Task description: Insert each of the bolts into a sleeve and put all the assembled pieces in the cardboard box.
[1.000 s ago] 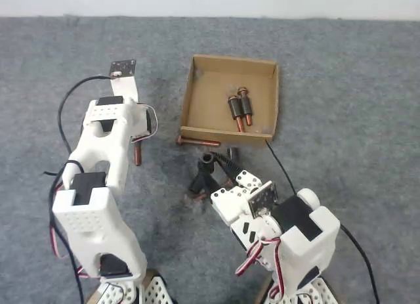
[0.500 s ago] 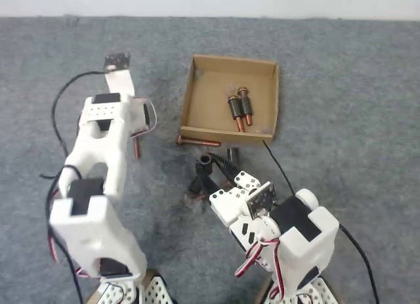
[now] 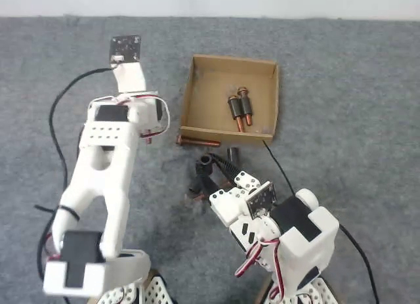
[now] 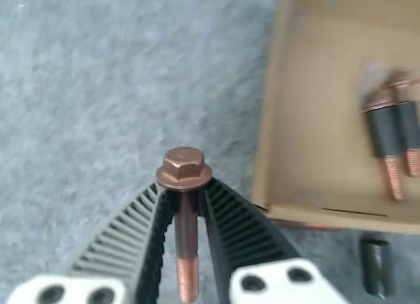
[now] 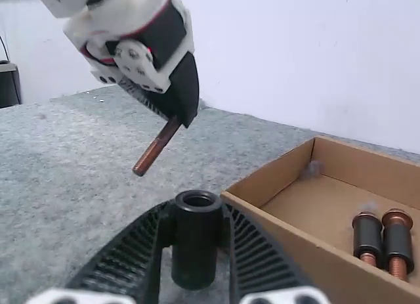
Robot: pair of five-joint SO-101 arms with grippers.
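**Bolt and sleeve each in a gripper, in front of the part-filled box.** In the high view my left arm's wrist hides most of the left gripper (image 4: 186, 194), so I read its grasp from the left wrist view. There both ribbed fingers are clamped on the shank of a copper hex-head bolt (image 4: 184, 167), and the bolt's threaded end is in view just above the frame's bottom edge. The bolt is held in the air over the grey carpet (image 3: 341, 87), outside the cardboard box (image 3: 187, 104) and near its left wall. The right gripper (image 5: 195, 215) is closed round an upright black sleeve (image 5: 195, 248), bore upward, in front of the box. I cannot tell whether the sleeve's lower end touches the carpet. Beside that gripper lies a dark piece with a copper end (image 3: 196, 186), half hidden by the arm and too unclear for me to identify. The open-topped box holds two assembled pieces (image 3: 239, 109), side by side and touching, with their heads toward the far wall. Outside the box, a loose bolt (image 3: 198, 142) lies along the near wall, and a spare sleeve (image 3: 232, 153) lies just beside it on the carpet.
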